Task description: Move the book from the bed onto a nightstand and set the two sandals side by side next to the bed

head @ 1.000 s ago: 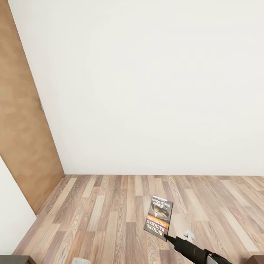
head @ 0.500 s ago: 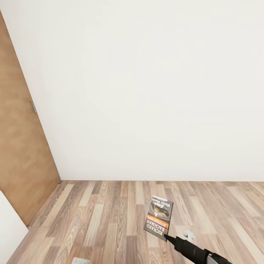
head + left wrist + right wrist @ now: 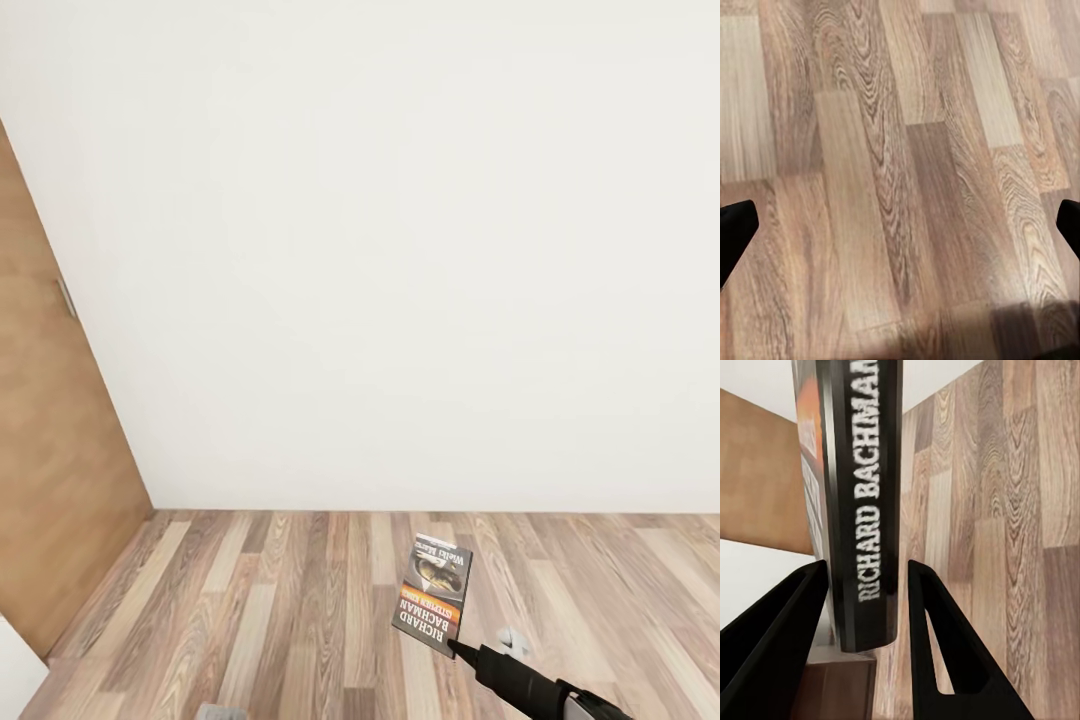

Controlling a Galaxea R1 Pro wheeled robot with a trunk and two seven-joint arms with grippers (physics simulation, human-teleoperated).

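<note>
My right gripper point(image 3: 457, 646) is shut on the book point(image 3: 433, 593), a thin paperback with a dark cover, an orange band and white "Richard Bachman" lettering. It holds the book by its lower edge, upright above the wood-plank floor point(image 3: 280, 610). In the right wrist view the book's spine point(image 3: 866, 495) stands between the two black fingers point(image 3: 937, 637) of the right gripper point(image 3: 866, 577). Seen from its wrist camera, my left gripper point(image 3: 900, 225) is open over bare floor planks point(image 3: 870, 150). The bed and the sandals are out of view.
A plain white wall point(image 3: 400, 250) closes the space ahead and meets the floor. A brown wooden door point(image 3: 45, 470) stands at the left. Behind the book's end, the right wrist view shows a dark reddish-brown wooden piece point(image 3: 832, 686); I cannot tell what it is.
The whole head view has shifted: the door has slid left and the wall's foot sits lower, so I have driven forward. The book and right gripper keep their place in the picture.
</note>
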